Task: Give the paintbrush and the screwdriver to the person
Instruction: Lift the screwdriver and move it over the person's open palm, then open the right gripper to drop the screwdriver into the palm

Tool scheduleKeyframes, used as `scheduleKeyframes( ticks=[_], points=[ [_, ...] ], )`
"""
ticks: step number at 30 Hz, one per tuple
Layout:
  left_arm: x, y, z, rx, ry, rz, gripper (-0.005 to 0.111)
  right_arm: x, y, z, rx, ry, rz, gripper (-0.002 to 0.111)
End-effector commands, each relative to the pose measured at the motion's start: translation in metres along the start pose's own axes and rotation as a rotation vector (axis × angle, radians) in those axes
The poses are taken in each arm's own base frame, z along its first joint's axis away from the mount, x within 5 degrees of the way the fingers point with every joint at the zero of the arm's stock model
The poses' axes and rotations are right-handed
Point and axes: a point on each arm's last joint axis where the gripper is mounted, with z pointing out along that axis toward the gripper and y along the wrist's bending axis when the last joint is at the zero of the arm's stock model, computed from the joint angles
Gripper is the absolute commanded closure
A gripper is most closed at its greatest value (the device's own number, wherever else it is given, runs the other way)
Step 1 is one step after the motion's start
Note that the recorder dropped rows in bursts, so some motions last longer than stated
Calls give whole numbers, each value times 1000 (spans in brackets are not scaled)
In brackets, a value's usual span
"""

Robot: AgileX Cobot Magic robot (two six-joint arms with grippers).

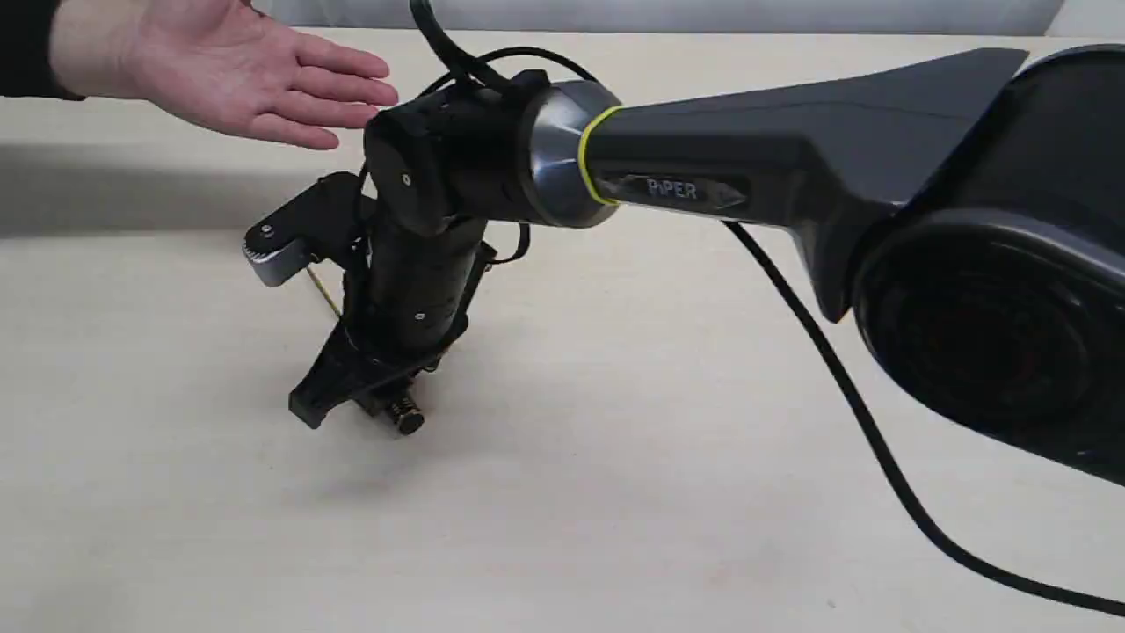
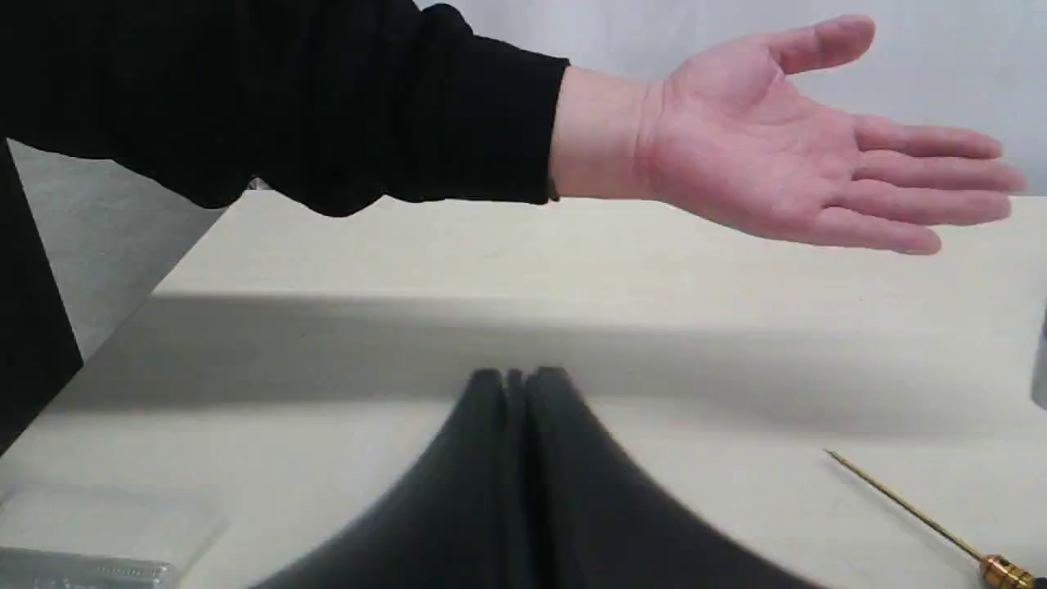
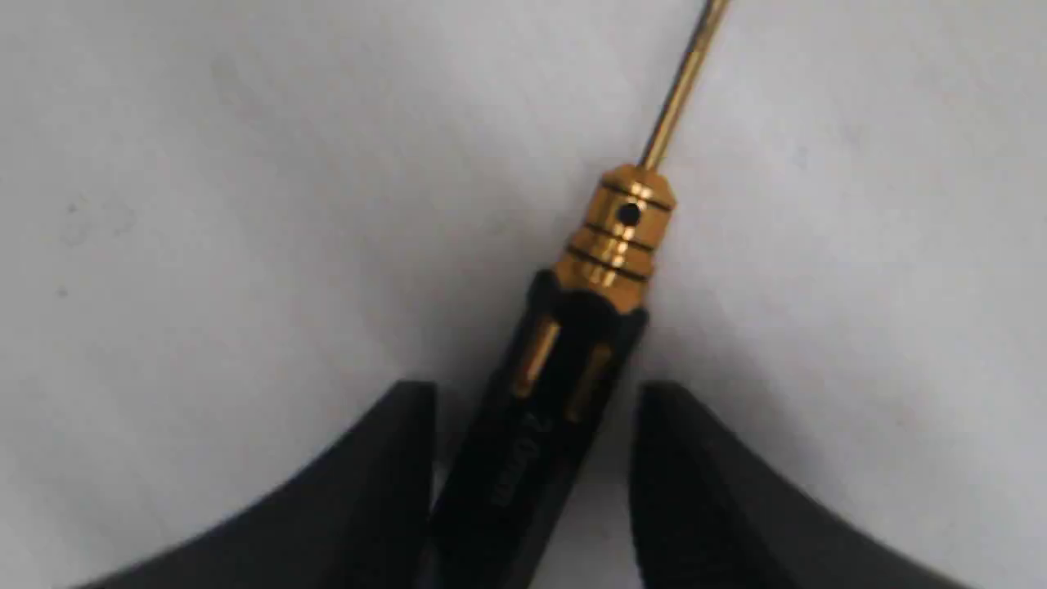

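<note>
Black-handled screwdriver (image 3: 564,368) lies on the tabletop (image 1: 659,440), right hand (image 3: 536,393) spread around it, not clamped yet; left hand (image 2: 517,380) pinched closed, empty, person's palm (image 2: 777,147) bare, paintbrush nowhere in view

Robotics lab bench, by the look of it. Bare pale wood-grain table (image 1: 615,527), plain white backdrop (image 1: 703,13) behind it. Black robot arm (image 1: 791,158) marked "PIPER", with a loose black cable (image 1: 857,404) trailing across the surface.

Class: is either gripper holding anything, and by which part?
Nothing yet. The right gripper, jaws open, straddles the screwdriver at its black handle; the left gripper is shut, empty.
</note>
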Motion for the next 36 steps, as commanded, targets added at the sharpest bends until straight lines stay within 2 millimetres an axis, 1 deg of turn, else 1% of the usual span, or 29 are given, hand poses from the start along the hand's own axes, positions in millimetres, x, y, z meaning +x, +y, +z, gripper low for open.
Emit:
scheduleKeyframes(
  ticks=[1, 4, 5, 8, 11, 14, 15, 16, 17, 18, 19, 22, 25, 27, 30, 33, 36],
  points=[
    [0, 0, 0, 7, -9, -4, 107, 0, -6, 2, 31, -4, 9, 85],
    [-1, 0, 0, 7, -13, -4, 107, 0, -9, 1, 65, 2, 3, 101],
    [-1, 0, 0, 7, -13, -2, 107, 1, -9, 1, 74, 3, -2, 104],
    [0, 0, 0, 7, -11, -2, 107, 1, -10, -2, 86, 13, -8, 104],
    [0, 0, 0, 7, -11, -2, 107, 0, -8, -17, 85, 7, -20, 104],
    [0, 0, 0, 7, -11, -2, 107, -4, -4, -46, 73, -28, -33, 104],
    [0, 0, 0, 7, -11, -2, 107, -5, 0, -59, 68, -44, -48, 104],
    [0, 0, 0, 7, -11, -2, 107, -5, 2, -77, 69, -66, -61, 104],
    [0, 0, 0, 7, -11, -2, 107, -6, 4, -85, 62, -80, -64, 104],
    [0, 0, 0, 7, -11, -2, 107, -6, 8, -104, 53, -113, -78, 104],
    [0, 0, 0, 7, -11, -2, 107, -7, 10, -117, 51, -142, -85, 104],
    [0, 0, 0, 7, -11, -2, 107, -7, 18, -163, 41, -264, -106, 104],
    [0, 0, 0, 7, -11, -2, 107, -7, 23, -197, 38, -388, -115, 104],
    [0, 0, 0, 7, -11, -2, 107, -8, 24, -207, 45, -437, -116, 104],
    [0, 0, 0, 7, -11, -2, 107, -12, 24, -211, 53, -486, -116, 104],
    [0, 0, 0, 7, -9, -5, 107, -17, 22, -203, 64, -511, -128, 100],
    [0, 0, 0, 7, -11, -5, 107, -24, 19, -186, 65, -516, -126, 94]
  ],
)
